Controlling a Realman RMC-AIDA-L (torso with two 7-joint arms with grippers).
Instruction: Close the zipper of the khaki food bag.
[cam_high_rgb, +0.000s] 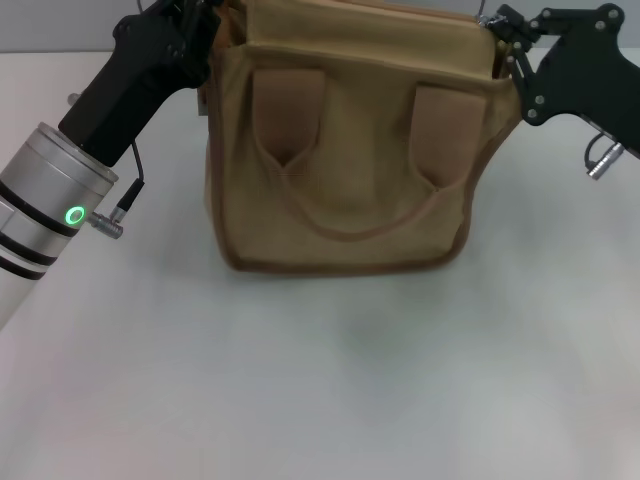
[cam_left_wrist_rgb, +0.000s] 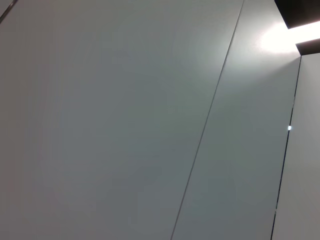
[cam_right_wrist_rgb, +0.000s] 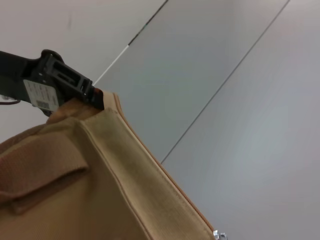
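Though soft canvas, bag: one bag (cam_high_rgb: 345, 160) stands mid-surface (cam_high_rgb: 330, 380) in the head view; likely light and floppy, so an end needs bracing.
Handles: two loops, one facing (cam_high_rgb: 345, 225).
Left end effector (cam_high_rgb: 205, 20): at bag's top left corner; grip unclear.
Right end effector (cam_high_rgb: 500, 40): at top right corner; grip unclear.
Left wrist view: wall only.
Right wrist view: one zipper (cam_right_wrist_rgb: 150, 172), silver slider (cam_right_wrist_rgb: 217, 234) the part to pinch.

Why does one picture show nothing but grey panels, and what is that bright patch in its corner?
In the left wrist view the camera points away from the bag at plain panels; the glare looks like a lamp's reflection. The head view is evenly lit, with a faint shadow under the khaki food bag.
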